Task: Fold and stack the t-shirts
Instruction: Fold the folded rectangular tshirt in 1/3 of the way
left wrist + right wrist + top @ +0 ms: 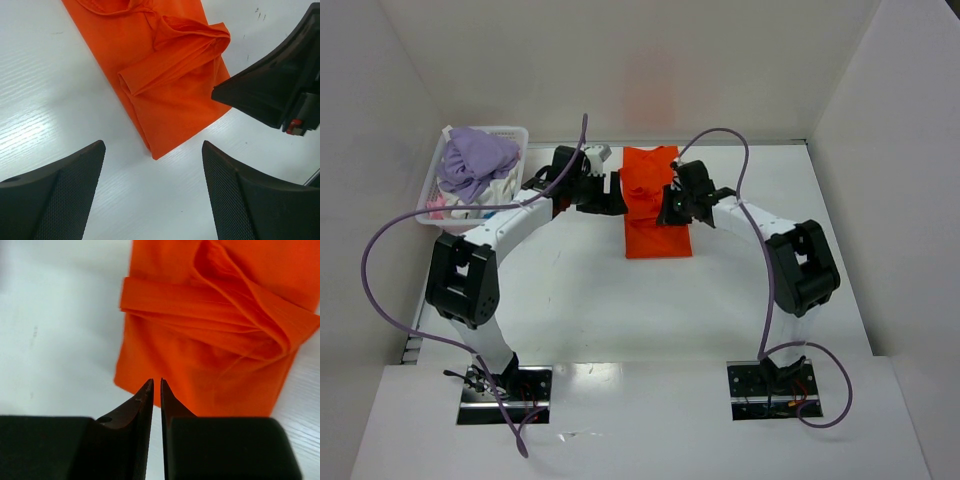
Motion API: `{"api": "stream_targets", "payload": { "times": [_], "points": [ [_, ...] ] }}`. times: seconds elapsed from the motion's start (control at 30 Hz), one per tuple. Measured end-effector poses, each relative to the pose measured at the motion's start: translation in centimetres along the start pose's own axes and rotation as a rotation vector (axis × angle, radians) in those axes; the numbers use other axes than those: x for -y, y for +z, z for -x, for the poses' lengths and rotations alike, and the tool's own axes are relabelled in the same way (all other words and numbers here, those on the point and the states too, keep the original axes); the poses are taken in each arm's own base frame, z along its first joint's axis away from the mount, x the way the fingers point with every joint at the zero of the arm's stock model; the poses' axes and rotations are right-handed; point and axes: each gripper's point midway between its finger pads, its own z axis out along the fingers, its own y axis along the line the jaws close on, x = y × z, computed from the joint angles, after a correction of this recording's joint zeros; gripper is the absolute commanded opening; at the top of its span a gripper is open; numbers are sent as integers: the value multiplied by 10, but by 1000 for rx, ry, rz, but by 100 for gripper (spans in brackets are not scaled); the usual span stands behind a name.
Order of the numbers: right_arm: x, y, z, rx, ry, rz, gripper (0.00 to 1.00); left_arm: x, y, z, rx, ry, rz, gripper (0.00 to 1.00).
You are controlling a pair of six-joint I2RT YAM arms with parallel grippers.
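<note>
**Top external view.** One orange t-shirt (655,215) is laid on the desk (620,310) near the middle of its far edge. It has been folded lengthwise into a narrow strip, with cloth bunched across its far half. No finished stack is seen. A white basket (517,131) at the far left corner is filled with further garments, a lavender one (475,160) uppermost. The task is therefore judged to be at an early stage. The crosswise folds of the orange shirt are not yet done, and the garments in the basket are untouched. The left arm (510,225) is brought to the strip's left side and the right arm (760,222) to its right side.

**Left wrist view.** The left jaws are spread wide and nothing is held between them. They are positioned above bare desk, just beside the near corner of the orange t-shirt (170,100). A loose sleeve fold is seen lying across the strip. No contact with the cloth is shown.

**Right wrist view.** The right jaws are pressed almost together, with only a thin slit left between the tips. No cloth is seen in that slit. The tips are placed over the edge of the orange t-shirt (210,340), close to one corner. Whether the cloth is touched from above cannot be told.
</note>
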Motion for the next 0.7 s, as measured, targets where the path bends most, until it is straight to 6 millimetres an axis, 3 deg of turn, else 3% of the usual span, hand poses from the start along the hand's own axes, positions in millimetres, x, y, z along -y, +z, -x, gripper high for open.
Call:
{"api": "stream_targets", "payload": {
  "times": [0.43,0.7],
  "points": [
    [55,40,-47,-111,5,-220,12,3,-1,1,1,21,-15,87],
    [59,44,-27,-62,-5,-272,12,3,-2,1,3,22,-16,89]
  ]
}}
